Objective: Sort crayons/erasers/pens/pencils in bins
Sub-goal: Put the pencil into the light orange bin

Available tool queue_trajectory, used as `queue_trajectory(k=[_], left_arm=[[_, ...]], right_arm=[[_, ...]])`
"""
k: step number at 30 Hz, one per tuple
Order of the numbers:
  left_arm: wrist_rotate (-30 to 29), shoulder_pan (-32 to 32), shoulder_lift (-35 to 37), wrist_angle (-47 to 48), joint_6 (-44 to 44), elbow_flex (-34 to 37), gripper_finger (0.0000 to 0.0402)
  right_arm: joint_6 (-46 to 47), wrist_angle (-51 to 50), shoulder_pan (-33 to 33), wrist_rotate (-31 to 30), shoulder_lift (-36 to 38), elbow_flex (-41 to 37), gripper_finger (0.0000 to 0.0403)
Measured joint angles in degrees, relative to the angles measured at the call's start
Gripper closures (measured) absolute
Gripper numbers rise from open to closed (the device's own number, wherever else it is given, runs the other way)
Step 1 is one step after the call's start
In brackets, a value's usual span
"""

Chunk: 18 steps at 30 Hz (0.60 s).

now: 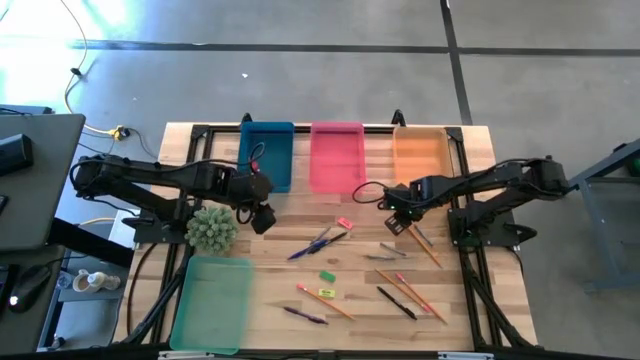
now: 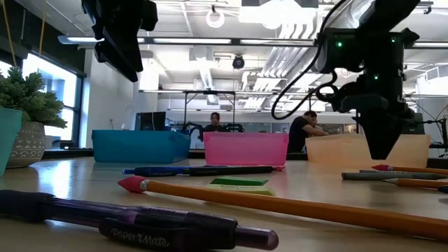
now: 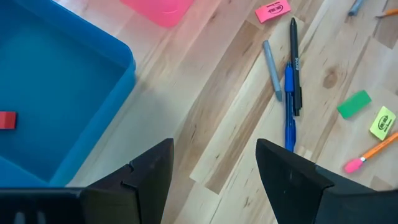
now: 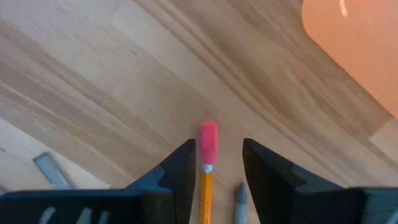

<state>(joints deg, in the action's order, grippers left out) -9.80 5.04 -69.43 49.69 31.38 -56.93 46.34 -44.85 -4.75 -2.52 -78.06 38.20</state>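
**Right gripper straddled a pencil**

The right gripper [image 4: 214, 168] had its fingers parted, either side of a pencil [image 4: 207, 163] lying just before the orange bin [image 1: 420, 157], not yet pinching. The left gripper [image 3: 214, 177], spread and empty, hung beside the blue bin [image 3: 126, 68] over bare wood.

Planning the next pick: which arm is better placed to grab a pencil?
Right: its open pincer already straddles a pencil by the orange bin. The left pincer sits near the blue bin.

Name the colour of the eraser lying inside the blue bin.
Red eraser, clearest in the left wrist view.
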Motion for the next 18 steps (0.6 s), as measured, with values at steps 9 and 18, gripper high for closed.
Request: queue_trajectory(k=[9, 18], left_arm=[[-0.83, 0.0, 0.0, 0.0, 0.0, 0.0, 0.0186], [-1.58, 0.0, 0.0, -0.05, -0.01, 0.0, 0.0186]], right_arm=[[-0.3, 1.56, 0.55, 0.01, -1.36, -0.13, 0.0279], [-0.14, 1.67, 2.98, 0.47, -5.94, 0.02, 0.0279]])
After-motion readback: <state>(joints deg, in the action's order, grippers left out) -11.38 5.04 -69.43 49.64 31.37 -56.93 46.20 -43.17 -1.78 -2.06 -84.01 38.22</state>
